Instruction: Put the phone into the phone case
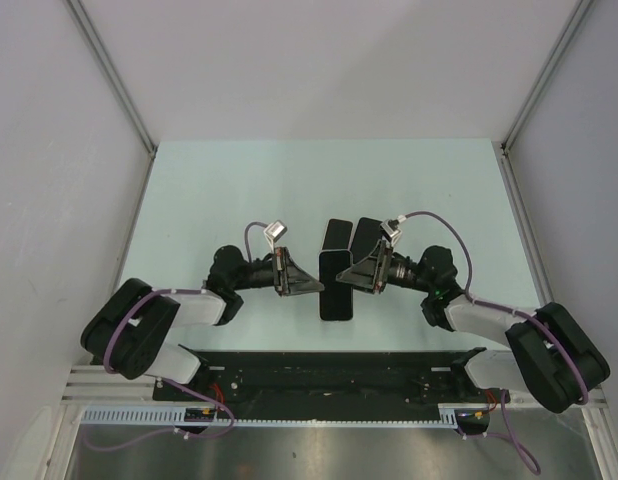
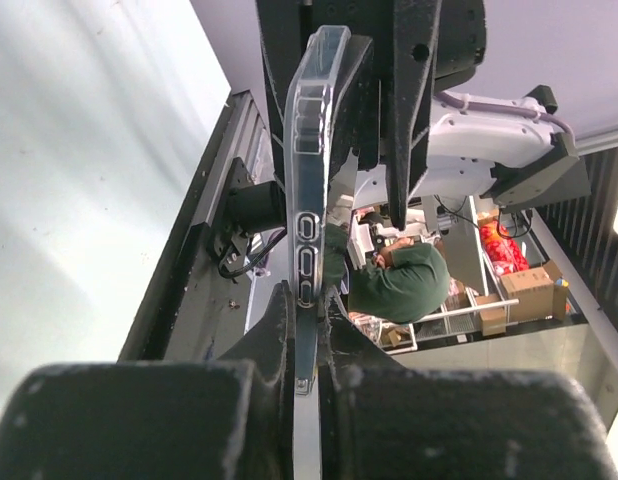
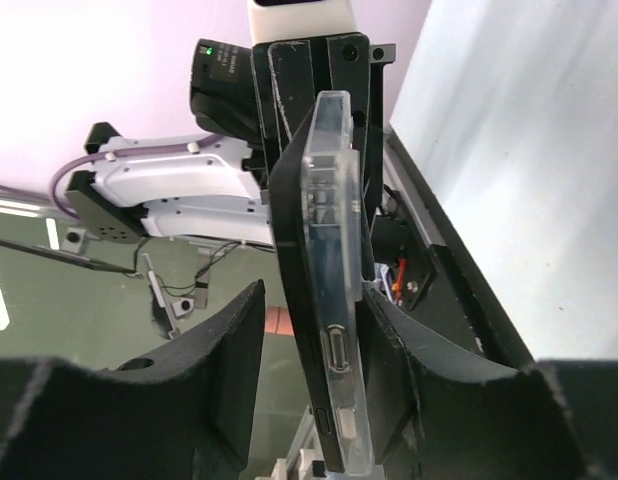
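The black phone is held flat above the table's middle, between both grippers. In the right wrist view the phone lies flat against the clear phone case, both seen edge-on. My right gripper is open around them: its right finger touches the case, and its left finger stands apart from the phone. My left gripper is shut on the lower edge of the clear case. In the top view the left gripper and right gripper face each other across the phone.
A second dark slab stands just right of the phone's far end; I cannot tell what it is. The pale green table spreads around it. Grey walls enclose the sides. The black rail runs along the near edge.
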Tool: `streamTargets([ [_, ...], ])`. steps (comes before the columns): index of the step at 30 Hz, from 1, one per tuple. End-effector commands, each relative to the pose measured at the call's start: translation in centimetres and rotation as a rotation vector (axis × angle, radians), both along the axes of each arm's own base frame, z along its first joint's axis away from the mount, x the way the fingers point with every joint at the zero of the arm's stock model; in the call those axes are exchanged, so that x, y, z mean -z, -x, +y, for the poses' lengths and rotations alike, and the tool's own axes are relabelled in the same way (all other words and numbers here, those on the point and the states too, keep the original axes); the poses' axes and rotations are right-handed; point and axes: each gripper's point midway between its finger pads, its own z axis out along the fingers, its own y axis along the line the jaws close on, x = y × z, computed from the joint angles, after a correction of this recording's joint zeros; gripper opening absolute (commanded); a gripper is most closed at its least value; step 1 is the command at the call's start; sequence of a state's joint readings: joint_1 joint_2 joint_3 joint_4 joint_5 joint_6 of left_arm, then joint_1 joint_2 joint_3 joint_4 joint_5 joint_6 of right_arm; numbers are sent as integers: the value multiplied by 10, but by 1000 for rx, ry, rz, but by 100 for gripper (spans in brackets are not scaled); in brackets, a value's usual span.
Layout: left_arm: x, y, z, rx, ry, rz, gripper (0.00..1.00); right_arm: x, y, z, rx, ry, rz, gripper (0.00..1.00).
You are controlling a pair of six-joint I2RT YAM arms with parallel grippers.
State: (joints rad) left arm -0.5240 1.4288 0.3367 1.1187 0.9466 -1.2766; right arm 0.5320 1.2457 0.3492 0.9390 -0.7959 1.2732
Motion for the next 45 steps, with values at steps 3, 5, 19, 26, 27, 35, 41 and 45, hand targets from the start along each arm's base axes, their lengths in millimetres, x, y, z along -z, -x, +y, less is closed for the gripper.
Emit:
streamTargets([
  [3, 0, 15, 2, 73, 19, -1, 0, -55, -1, -8, 13, -199, -140, 43],
  [5, 0, 16, 2, 75, 25, 3, 0, -58, 1, -10, 10, -219, -146, 43],
  [19, 2, 14, 1, 80, 50, 36, 23, -56, 6, -8, -12, -232, -172, 0],
  [26, 3, 9, -3, 76, 39, 32, 27, -45, 4, -3, -12, -179, -158, 6],
  [27, 2, 10, -3, 81, 35, 26, 26, -46, 5, -3, -9, -170, -168, 9],
  [35, 17, 6, -12, 73, -127, -47, 2, -36, -6, -4, 77, 36, -234, 35],
  [41, 9, 18, -13, 106, -132, -91, 0, -57, -14, -14, 87, -33, -239, 41],
  [45, 8, 23, -16, 128, -127, -98, 0, -66, -19, -15, 86, -62, -246, 42],
])
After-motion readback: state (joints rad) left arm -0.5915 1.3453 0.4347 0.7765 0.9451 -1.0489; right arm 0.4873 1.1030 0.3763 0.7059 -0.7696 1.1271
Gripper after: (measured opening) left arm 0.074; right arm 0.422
